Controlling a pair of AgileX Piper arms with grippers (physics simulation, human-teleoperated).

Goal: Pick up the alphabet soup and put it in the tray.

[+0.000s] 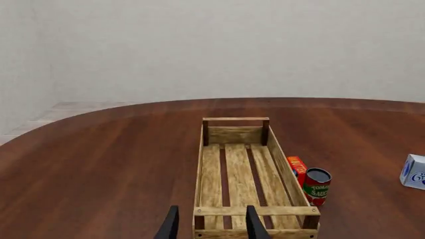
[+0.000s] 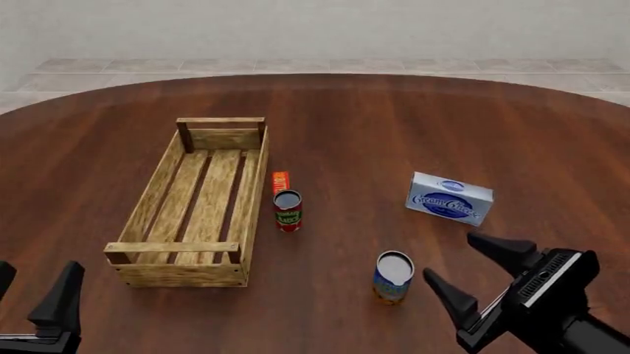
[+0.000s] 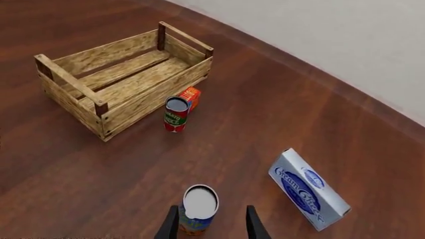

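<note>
The soup can [image 2: 394,276] stands upright on the table [image 2: 414,125], well apart from the crate [image 2: 195,214] and nearer the right arm. The right gripper [image 2: 476,267] has its fingers spread wide, just beside the can but not touching it; in the right wrist view the can [image 3: 198,209] sits between the fingertips and its lower part is just inside the frame edge. The left gripper [image 2: 40,295] sits at the picture's corner, mostly cut off, fingers apart and holding nothing. A smaller tomato can [image 2: 288,211] stands near the crate, half hiding a small orange box [image 2: 280,181] behind it. The cream cheese box [image 2: 450,198] lies further right
</note>
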